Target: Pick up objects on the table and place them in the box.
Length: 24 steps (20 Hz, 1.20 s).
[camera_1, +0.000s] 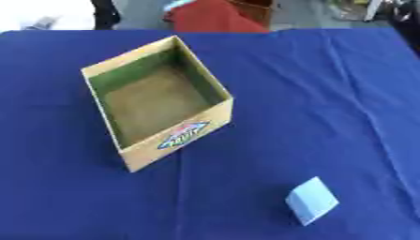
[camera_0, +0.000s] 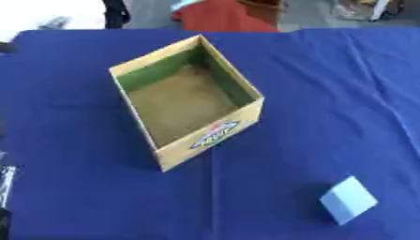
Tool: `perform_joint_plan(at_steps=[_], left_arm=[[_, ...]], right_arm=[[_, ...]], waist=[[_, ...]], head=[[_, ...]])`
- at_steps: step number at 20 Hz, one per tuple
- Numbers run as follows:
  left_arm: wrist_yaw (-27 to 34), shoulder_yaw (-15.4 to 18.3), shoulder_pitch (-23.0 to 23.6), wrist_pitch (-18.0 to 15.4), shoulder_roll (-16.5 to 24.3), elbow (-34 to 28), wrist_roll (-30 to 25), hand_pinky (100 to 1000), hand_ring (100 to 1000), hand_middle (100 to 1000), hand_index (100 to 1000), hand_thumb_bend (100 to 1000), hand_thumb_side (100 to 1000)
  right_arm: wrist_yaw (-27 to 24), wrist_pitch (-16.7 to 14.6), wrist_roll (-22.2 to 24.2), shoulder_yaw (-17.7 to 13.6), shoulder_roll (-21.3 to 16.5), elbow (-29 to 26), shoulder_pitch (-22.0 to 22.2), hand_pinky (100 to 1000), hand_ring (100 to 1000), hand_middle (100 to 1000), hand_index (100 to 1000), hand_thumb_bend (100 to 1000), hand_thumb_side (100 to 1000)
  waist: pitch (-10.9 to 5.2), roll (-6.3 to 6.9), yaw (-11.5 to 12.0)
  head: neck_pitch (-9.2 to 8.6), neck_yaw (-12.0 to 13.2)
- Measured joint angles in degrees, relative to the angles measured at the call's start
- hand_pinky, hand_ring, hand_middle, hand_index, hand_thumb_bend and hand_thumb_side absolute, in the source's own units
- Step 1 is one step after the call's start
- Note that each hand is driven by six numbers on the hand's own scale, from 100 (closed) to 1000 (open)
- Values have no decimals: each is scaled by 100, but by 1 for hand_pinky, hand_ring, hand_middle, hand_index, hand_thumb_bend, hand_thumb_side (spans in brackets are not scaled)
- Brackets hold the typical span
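An open cardboard box with a green-lined inside and a printed label on its front wall stands left of the table's middle, turned cornerwise. Nothing shows inside it. A small pale blue block lies on the blue cloth near the front right, well apart from the box. At the lower left edge of the left eye view a thin dark and silver sliver of my left hand shows. My right hand is out of sight in both views.
A blue cloth with a few creases covers the whole table. Beyond its far edge stand a red shape and dark legs on a grey floor.
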Motion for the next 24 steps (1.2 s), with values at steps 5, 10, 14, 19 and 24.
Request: perform_joint_plan(at_steps=[5,10,14,19,24], left_arm=[[0,0,0,1,0,0,-1,585,797,676,736,163,908],[0,-1,5,13,0,0,-11,585,797,677,736,163,908],[-2,-1,33,25,2,0,-17,585,797,677,736,162,908],[-17,-2,66,29,44,0,-18,584,798,677,736,162,908],[-29,-3,94,32,60,0,-20,584,798,677,736,161,908]], right_arm=[[3,5,25,3,-7,5,-1,740,750,699,841,100,963],[41,7,210,123,-405,231,-37,775,771,726,843,100,1000],[77,-62,520,339,-1010,578,-65,813,799,757,850,100,1000],[101,-247,924,602,-1779,955,-25,847,829,784,858,100,1000],[89,-452,1264,807,-2309,1144,90,870,862,820,883,100,988]], waist=[[0,-5,7],[-17,-44,8],[-64,-91,-5],[-112,-146,-41],[-124,-159,-63]], head=[[26,-2],[58,5],[119,33],[151,73],[151,102]])
